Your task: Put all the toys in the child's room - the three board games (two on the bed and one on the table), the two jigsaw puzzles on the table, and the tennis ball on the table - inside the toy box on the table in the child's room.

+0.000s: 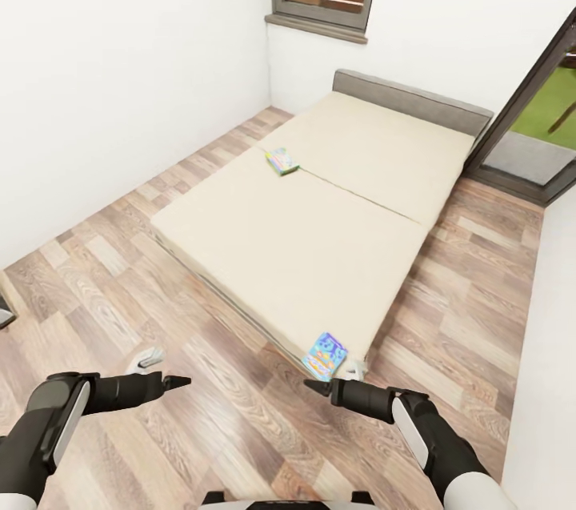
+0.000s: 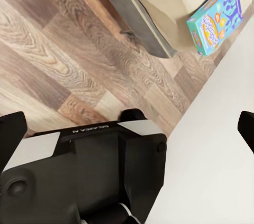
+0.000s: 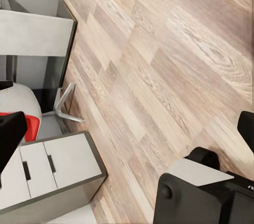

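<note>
- One board game (image 1: 326, 355) lies flat at the near corner of the bed (image 1: 320, 230), slightly overhanging the mattress edge — just beyond the tip of the right gripper (image 1: 318, 386), which points toward it from close by without touching.
- A second board game (image 1: 281, 161) sits far up the mattress near the left edge, well apart from both grippers.
- In the left wrist view the near box (image 2: 215, 20) shows a teal side and a blue cover with busy pastel print; the lettering is too small to read.
- The bed has a plain beige mattress and a low grey headboard (image 1: 412, 100).
- The left gripper (image 1: 178, 382) hangs over the wood-plank floor (image 1: 240, 414), near the bed's foot; nothing is in it.
- In each wrist view the dark fingertips (image 3: 10, 131) stand far apart at the frame's edges — both grippers spread wide and empty.
- The arm casing carries mirrored "GALAXEA" lettering (image 2: 91, 128).
- The right wrist view shows a white drawer unit (image 3: 47, 174) on the floor.
</note>
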Tool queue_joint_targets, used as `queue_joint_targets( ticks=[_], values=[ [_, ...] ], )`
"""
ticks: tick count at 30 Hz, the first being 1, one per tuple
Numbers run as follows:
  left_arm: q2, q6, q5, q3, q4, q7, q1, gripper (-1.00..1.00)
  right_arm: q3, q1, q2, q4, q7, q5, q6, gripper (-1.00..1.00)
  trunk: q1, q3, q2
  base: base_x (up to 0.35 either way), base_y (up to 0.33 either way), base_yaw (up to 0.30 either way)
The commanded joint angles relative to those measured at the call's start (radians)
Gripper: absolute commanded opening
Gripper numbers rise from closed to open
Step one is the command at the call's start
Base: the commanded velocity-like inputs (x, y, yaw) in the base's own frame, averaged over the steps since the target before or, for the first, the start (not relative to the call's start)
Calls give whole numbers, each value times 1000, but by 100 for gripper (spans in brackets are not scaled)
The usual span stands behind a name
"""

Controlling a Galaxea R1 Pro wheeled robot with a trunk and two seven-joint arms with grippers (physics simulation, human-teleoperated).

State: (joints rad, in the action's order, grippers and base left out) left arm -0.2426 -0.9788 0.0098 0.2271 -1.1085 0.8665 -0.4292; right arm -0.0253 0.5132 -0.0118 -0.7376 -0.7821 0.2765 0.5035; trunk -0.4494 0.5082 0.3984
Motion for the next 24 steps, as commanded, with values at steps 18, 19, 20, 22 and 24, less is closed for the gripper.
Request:
queue_joint_targets(
  ticks=[18,19,20,22,24],
  values=[
    [-6,-8,1,1,-1,3,0,100,-2,0,-1,9,3,9,-21,100,-1,-24,2,0,2,-183],
    [-6,-8,1,1,-1,3,0,100,-2,0,-1,11,3,9,-22,100,-1,-26,2,0,0,-179],
    [-6,-8,1,1,-1,3,0,100,-2,0,-1,15,3,9,-23,100,-1,-27,2,0,0,-179],
    [-6,-8,1,1,-1,3,0,100,-2,0,-1,18,3,9,-24,100,-1,-30,2,0,4,-179],
    [-6,-8,1,1,-1,3,0,100,-2,0,-1,19,3,9,-24,100,-1,-33,2,0,32,-179]
  ],
)
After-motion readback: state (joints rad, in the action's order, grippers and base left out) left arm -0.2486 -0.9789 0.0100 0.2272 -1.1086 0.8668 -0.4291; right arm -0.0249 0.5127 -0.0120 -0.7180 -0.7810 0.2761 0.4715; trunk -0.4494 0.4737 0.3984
